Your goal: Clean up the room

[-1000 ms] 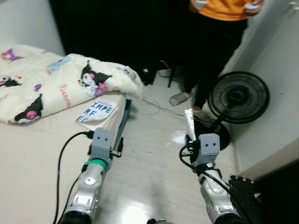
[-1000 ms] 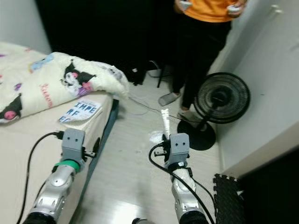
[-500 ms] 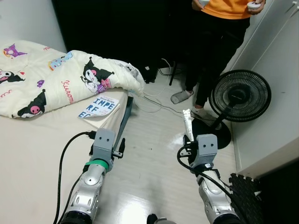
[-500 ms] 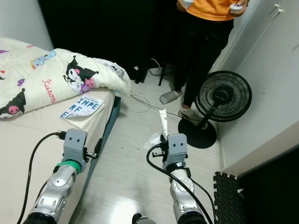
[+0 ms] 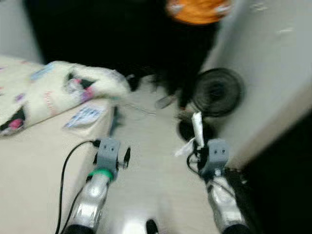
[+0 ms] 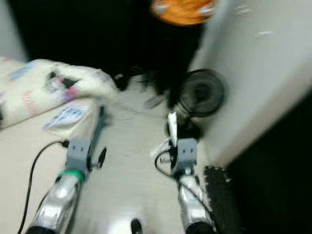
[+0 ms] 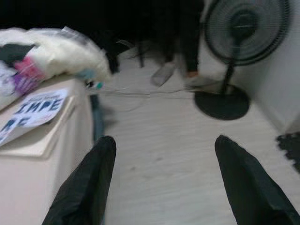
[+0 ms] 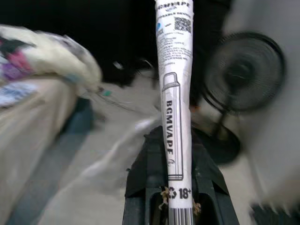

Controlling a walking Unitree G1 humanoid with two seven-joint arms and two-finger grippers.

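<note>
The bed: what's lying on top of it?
On the bed lie a rumpled cartoon-print blanket and a printed booklet beside it. Whatever sits under the blanket is covered.

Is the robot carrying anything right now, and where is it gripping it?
Yes: the right gripper pinches a long white printed packet by its lower end. The left gripper is open, holding nothing.

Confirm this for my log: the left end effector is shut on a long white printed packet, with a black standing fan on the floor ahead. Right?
Not quite. The right end effector is the one shut on the long white printed packet, as the right wrist view shows. The left end effector is open, with nothing between its fingers, in the left wrist view. The black standing fan does stand on the floor ahead.
</note>
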